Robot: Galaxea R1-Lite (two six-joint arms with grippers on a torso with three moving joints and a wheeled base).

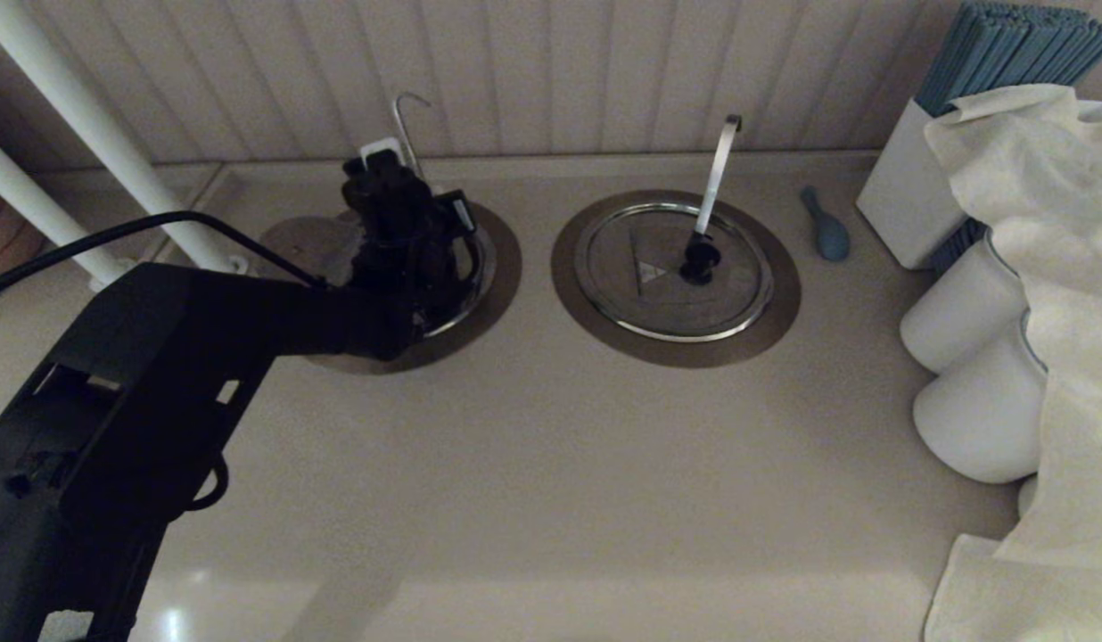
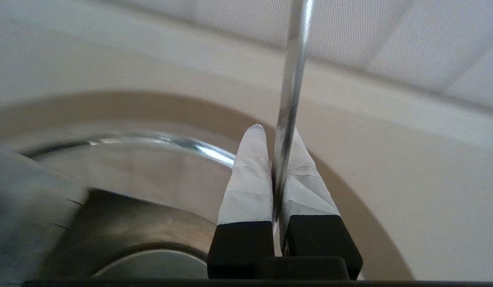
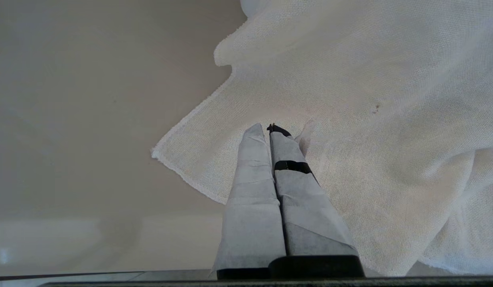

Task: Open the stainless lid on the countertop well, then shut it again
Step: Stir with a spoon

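Observation:
The countertop well's brushed-steel collar lies at the back left of the counter. My left arm covers most of the stainless lid; only part of its shiny rim shows. My left gripper hangs over the lid. In the left wrist view that gripper is shut on the thin grey hooked rod, which stands upright between the taped fingers. The rod's hook rises above the gripper near the wall. The lid rim and collar curve beside the fingers. My right gripper is shut and empty over a white cloth.
The twin lid with its pale strip handle lies to the right. A blue spoon, a white box of blue sticks, white cylinders and a draped cloth crowd the right side. White pipes stand at left.

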